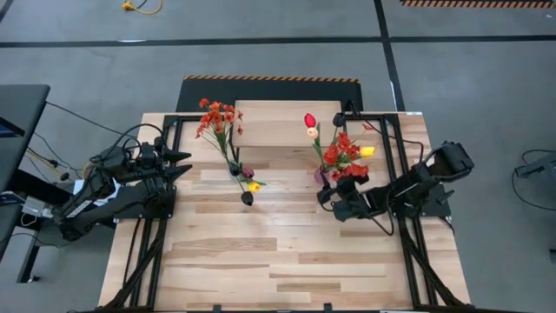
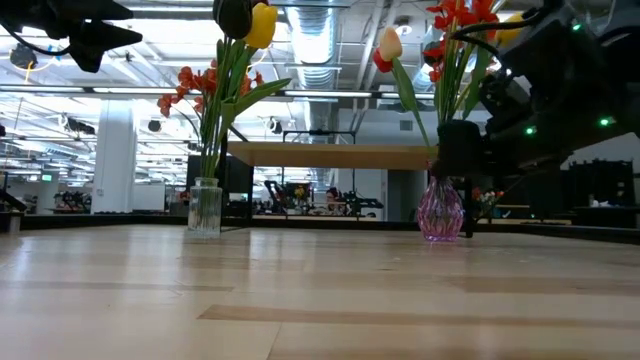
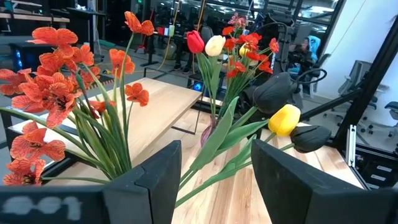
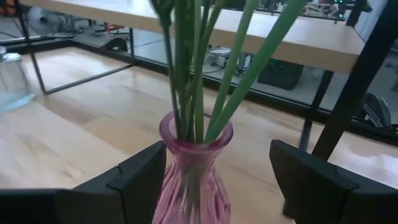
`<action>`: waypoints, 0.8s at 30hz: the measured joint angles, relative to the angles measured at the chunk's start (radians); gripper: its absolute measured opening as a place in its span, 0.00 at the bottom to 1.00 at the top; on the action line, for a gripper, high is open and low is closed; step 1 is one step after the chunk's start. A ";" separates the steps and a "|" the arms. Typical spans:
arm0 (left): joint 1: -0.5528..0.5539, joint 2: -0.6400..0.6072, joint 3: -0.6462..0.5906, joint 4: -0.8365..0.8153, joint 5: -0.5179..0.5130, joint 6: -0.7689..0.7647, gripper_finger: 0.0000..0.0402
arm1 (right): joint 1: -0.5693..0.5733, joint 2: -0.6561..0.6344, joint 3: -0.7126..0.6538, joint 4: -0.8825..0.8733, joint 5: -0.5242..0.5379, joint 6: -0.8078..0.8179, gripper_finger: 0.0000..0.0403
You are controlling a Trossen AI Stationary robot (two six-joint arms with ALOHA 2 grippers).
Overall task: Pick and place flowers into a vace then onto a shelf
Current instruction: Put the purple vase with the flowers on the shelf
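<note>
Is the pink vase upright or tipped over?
Upright: the pink vase stands on its base on the table, stems rising from its neck, between the right gripper's open fingers.

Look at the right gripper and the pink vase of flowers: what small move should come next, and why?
Probably close the right gripper on the pink vase. Its fingers stand open on either side of the vase's neck, the flowers are already in it, and the vase stands on the table in front of the shelf, not yet on it. The left gripper waits raised at the table's left.

Ribbed glossy pink glass vase (image 4: 189, 177), clear glass jar (image 2: 204, 208), smooth pale wood tabletop (image 1: 261, 252).
</note>
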 joint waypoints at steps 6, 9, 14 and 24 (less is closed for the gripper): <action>0.000 0.000 0.000 0.000 0.000 0.000 0.46 | -0.026 0.000 0.000 0.022 -0.003 0.000 0.69; 0.000 0.000 0.000 0.000 0.000 0.000 0.46 | -0.039 0.000 0.000 0.022 -0.013 0.000 0.69; 0.000 0.000 0.000 0.000 0.000 0.000 0.46 | -0.059 0.000 0.000 0.023 -0.053 -0.010 0.69; 0.000 0.000 0.000 0.000 0.000 0.000 0.46 | -0.084 0.000 0.000 0.064 -0.079 -0.087 0.69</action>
